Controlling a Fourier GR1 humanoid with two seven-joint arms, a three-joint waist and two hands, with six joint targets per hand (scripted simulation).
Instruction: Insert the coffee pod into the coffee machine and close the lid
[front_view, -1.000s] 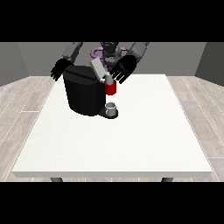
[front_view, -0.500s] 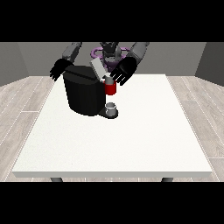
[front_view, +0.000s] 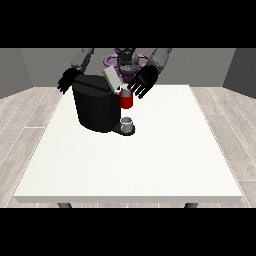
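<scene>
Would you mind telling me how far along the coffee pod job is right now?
Done: the pod is partly in, still sticking up out of the machine's red part. In hand: the hand at the view's right hovers with spread fingers beside the raised lid. Left: the lid stands tilted up, so closing it remains. The hand at the view's left sits behind the machine.

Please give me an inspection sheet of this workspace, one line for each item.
Surface: white table, mostly bare.
Job's things: black coffee machine at the far left part of the table; grey lid raised and tilted; red part at its front, grey pod sticking up out of it; small grey cup on its base.
Clutter: nothing seen.
Hands: hand at the view's right open, beside the lid; hand at the view's left behind the machine, fingers unclear.
Cables: nothing seen.
Surroundings: wooden floor, grey walls.
</scene>
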